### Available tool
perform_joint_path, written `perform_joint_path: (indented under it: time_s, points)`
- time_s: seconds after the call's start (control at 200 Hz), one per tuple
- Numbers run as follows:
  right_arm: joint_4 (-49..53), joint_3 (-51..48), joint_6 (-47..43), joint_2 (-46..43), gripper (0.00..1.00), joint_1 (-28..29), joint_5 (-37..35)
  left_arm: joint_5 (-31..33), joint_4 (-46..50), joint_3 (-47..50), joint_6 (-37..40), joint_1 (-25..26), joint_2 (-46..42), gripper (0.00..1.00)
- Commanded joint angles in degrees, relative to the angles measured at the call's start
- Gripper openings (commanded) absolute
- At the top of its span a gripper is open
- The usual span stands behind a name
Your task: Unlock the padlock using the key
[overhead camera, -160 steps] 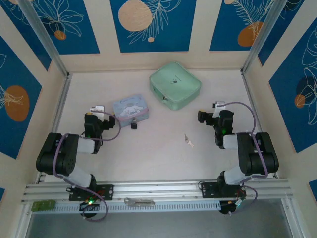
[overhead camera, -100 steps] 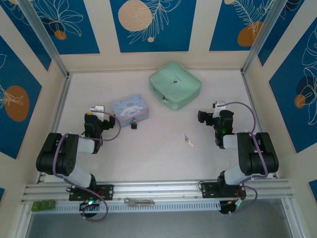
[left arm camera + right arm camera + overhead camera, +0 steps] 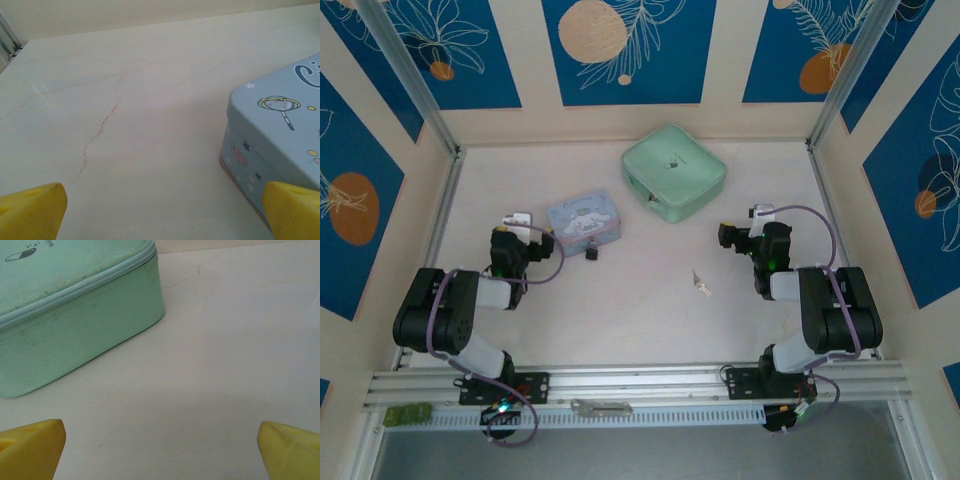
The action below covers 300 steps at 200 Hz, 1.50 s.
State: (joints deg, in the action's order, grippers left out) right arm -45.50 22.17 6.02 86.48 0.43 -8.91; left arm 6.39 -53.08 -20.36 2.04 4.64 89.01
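Overhead, the padlock (image 3: 590, 253) lies on the pale desk (image 3: 650, 320), touching or just off the middle of the near side of a pale blue printed tin (image 3: 583, 218); I cannot tell whether the two are linked. It is a tiny dark thing, and its shackle is too small to read. The key (image 3: 700, 285) lies by itself on the bare surface, well apart from the padlock, to its right and a little nearer the arms. A mint green zipped case (image 3: 675, 170) sits farther back, between the two arms' reach.

The left end effector (image 3: 523, 235) hovers low just left of the tin. In its wrist view the left end effector (image 3: 161, 212) has its yellow fingertips (image 3: 32, 210) spread wide with nothing but desk between them, and the tin's corner (image 3: 270, 135) stands just beside the right-hand tip.

The right end effector (image 3: 748, 232) sits to the right of the key and beyond it. Its wrist view shows the right end effector (image 3: 160, 450) likewise spread, its yellow fingertips (image 3: 30, 447) at the frame's corners, gripping nothing, with the green case (image 3: 75, 315) ahead on the left.

A flat grey metal bar (image 3: 600, 407) lies on the front rail.
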Motion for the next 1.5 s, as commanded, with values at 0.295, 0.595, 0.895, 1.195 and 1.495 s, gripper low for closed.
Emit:
perform_joint_path:
  time_s: [0.295, 0.595, 0.895, 1.195, 1.495]
  points:
    - [28.3, 13.7, 0.5, -11.6, 0.99, 8.1, -10.5, 8.0, 22.5, -6.6, -5.5, 1.7, -17.6, 1.0]
    - [62.1, 23.3, 14.6, -15.4, 0.86, 17.2, -2.1, -6.1, 35.4, -7.1, -32.2, 7.5, -29.0, 0.99]
    - [81.3, 26.6, 18.0, -9.2, 0.69, 23.3, -0.6, 3.5, 35.8, -4.9, -44.4, 26.8, -29.5, 0.96]
    - [88.2, 32.2, 20.1, 4.1, 0.53, 27.8, -6.4, 2.5, 27.0, -10.5, -45.4, 34.3, -15.9, 0.97]
    - [87.6, 33.3, 22.3, 7.8, 0.41, 30.8, -8.3, 1.7, 24.7, -10.8, -46.7, 36.0, -13.0, 0.97]
